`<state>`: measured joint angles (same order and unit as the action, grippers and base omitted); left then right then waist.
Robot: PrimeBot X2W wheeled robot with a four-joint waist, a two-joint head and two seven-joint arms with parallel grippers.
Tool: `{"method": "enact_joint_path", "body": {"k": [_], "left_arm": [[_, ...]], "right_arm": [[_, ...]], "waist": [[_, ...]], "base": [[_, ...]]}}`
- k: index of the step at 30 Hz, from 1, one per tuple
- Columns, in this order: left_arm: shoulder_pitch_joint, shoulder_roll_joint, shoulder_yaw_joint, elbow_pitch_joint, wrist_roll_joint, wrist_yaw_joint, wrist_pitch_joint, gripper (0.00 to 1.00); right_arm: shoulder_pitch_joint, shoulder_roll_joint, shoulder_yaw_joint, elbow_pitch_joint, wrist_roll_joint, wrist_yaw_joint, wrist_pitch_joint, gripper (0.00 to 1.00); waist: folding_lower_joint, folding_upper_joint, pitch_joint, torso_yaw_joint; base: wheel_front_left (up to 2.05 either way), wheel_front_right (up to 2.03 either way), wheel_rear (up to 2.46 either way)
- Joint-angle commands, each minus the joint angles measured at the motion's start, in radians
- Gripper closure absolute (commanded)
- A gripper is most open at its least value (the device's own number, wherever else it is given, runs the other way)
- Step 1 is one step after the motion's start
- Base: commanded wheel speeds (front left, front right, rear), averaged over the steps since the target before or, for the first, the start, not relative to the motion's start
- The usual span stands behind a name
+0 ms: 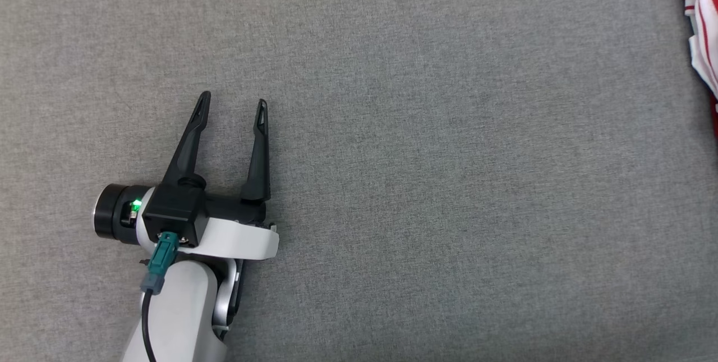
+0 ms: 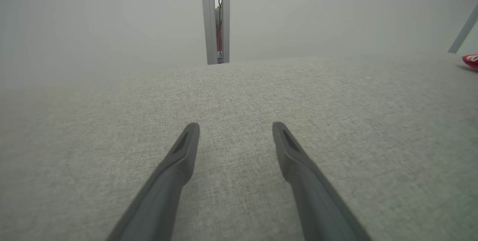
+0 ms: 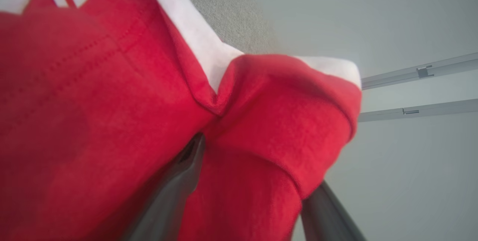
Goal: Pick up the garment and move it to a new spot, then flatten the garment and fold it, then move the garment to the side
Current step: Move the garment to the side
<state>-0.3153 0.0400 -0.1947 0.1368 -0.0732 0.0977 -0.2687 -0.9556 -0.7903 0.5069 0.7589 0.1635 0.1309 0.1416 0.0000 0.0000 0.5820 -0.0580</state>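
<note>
The garment is red with white stripes and trim, bunched at the far right edge of the head view. In the left wrist view the garment is a small red patch far to the right. My left gripper hovers open over the grey cloth surface at lower left, with nothing between its fingers. In the right wrist view my right gripper has its fingers spread apart. A fold of the garment lies between them and covers the right fingertip.
A grey cloth surface spreads between the left gripper and the garment. Its far edge meets a pale wall with an upright metal post. Two metal rails run beyond the surface's edge by the garment.
</note>
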Motion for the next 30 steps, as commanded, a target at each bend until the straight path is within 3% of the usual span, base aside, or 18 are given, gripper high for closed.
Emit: {"method": "enact_joint_path", "body": {"k": [1,13,18,24,30], "left_arm": [[0.029,0.018,0.012,0.03,-0.009,0.008,0.009,0.0],[0.044,0.013,-0.001,0.019,-0.05,0.021,0.006,0.0],[0.061,0.014,-0.005,0.015,-0.065,0.03,0.006,0.0],[0.086,0.013,0.002,0.004,-0.073,0.039,0.006,0.0],[0.124,0.013,0.026,-0.024,-0.078,0.044,0.006,0.0]], "right_arm": [[0.001,-0.004,-0.007,-0.008,-0.016,0.0,0.01,0.0],[-0.03,-0.053,0.007,-0.094,-0.045,0.0,0.076,0.0],[-0.039,-0.031,0.002,-0.154,-0.031,0.0,0.037,0.0],[-0.003,0.056,-0.035,-0.244,-0.004,0.0,-0.055,0.0],[0.082,0.197,-0.114,-0.365,0.033,0.0,-0.208,0.0]], "waist": [[0.0,0.0,-0.019,-0.002],[0.0,0.0,-0.119,0.002],[0.0,0.0,-0.156,0.009],[0.0,0.0,-0.24,0.018],[0.0,0.0,-0.336,0.02]], "base": [[0.0,0.0,0.0],[0.0,0.0,0.0],[0.0,0.0,0.0],[0.0,0.0,0.0],[0.0,0.0,0.0]]}}
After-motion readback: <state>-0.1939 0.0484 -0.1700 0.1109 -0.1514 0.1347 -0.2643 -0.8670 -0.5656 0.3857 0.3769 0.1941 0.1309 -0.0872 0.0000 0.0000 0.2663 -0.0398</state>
